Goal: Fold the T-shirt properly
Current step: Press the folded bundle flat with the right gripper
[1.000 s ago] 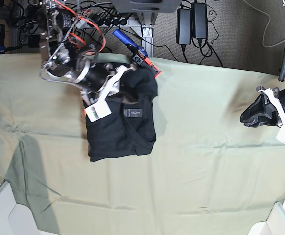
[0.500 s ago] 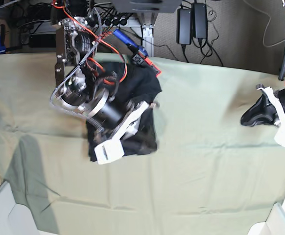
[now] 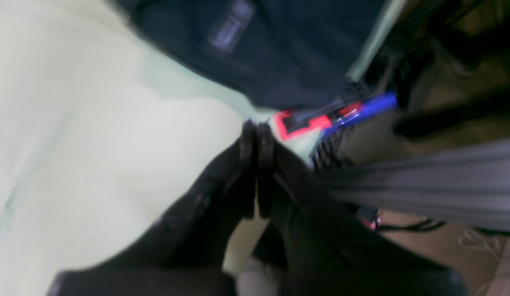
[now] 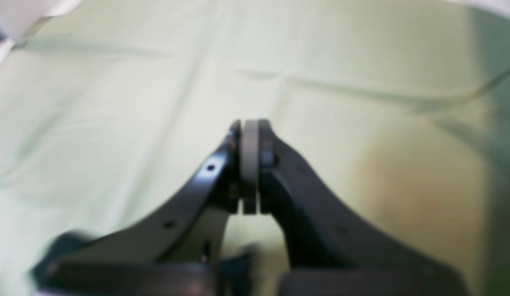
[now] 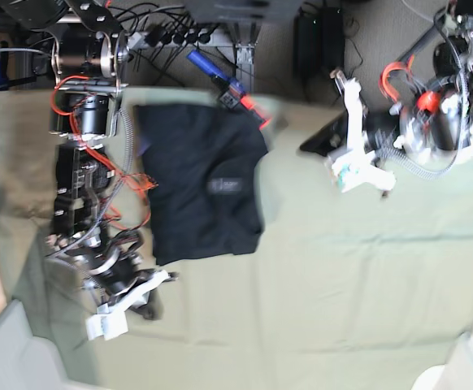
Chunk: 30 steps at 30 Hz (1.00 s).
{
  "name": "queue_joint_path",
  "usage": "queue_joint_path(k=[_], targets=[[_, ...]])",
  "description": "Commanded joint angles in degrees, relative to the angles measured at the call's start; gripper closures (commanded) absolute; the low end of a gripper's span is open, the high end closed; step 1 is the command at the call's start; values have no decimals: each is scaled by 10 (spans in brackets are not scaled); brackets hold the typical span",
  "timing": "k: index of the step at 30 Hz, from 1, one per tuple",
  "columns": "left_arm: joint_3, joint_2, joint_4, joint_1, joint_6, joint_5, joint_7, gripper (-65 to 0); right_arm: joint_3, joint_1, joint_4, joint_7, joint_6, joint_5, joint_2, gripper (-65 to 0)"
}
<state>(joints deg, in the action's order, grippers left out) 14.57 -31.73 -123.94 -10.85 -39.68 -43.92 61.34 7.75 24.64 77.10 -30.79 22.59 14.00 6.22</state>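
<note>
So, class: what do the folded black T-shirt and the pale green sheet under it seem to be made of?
T-shirt: soft matte knit, probably cotton; it lies limp, with a sewn neck label. Green sheet: thin woven cloth, matte, judging by its creases and ripples.

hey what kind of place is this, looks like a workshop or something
Probably a robotics lab bench: two robot arms work over a table under a pale green cloth, a folded black T-shirt lies on it, and loose cables and power adapters crowd the back edge.

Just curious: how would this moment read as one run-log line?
T-shirt: folded on green cloth | left gripper: shut, empty | right gripper: shut, empty
</note>
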Motion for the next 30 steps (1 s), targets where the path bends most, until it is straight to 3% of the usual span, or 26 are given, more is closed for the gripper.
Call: queue_joint_path(k=[1, 8, 14, 22, 30], targets=[[17, 2, -8, 4, -3, 6, -16, 0, 1, 31, -7, 24, 47, -6, 10, 0], [149, 66, -2, 3, -3, 116, -39, 0, -1, 99, -134, 30, 47, -27, 34, 0], [214, 129, 63, 4, -3, 157, -61, 0, -40, 125, -205, 59, 47, -38, 34, 0], [219, 193, 134, 6, -3, 182, -93, 0, -149, 131, -225, 68, 47, -56, 27, 0], [219, 216, 203, 25, -3, 196, -109, 0, -169, 131, -241, 70, 47, -72, 10, 0]])
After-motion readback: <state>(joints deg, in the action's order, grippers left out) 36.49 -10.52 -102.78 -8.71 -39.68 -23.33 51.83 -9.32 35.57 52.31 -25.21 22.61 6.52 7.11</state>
